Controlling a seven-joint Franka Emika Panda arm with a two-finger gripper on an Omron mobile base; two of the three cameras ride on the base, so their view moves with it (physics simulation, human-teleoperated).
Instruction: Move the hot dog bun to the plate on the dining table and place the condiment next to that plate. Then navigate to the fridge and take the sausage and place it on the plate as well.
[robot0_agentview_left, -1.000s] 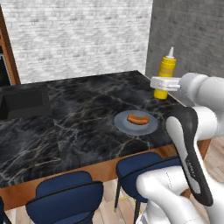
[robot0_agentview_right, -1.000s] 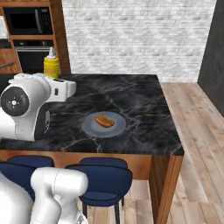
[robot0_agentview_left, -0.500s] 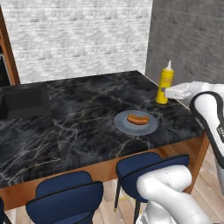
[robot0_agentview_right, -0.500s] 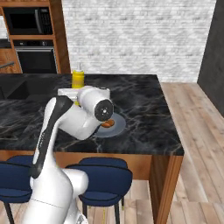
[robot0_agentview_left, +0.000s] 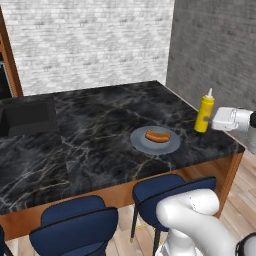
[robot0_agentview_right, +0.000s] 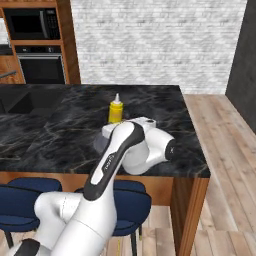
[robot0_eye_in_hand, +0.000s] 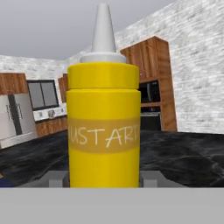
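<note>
The tool (robot0_agentview_left: 214, 121) has the bottle (robot0_eye_in_hand: 104, 118) between its fingers, closed on the lower body — in the hand view the yellow bottle stands upright right in front, a grey finger pad (robot0_eye_in_hand: 57, 178) showing at each side of its base. So the step in hand, as I read it, is the second one: setting the condiment down beside the plate. The bun step looks done already.

From the left base view the bottle (robot0_agentview_left: 204, 113) is held in the air, its base well above the marble. Beyond the tool, further in over the surface, lies the plate (robot0_agentview_left: 155, 140), near the bottle but apart from it, with the bun (robot0_agentview_left: 157, 135) on it.

Next move, I'd judge: carry the bottle further to the right and lower it, still gripped, then open the fingers and draw straight back without tipping it — it is tall and slim. After that, the fridge and the sausage.

The bottle's tan band reads "MUSTARD", the first and last letters wrapping out of sight.
</note>
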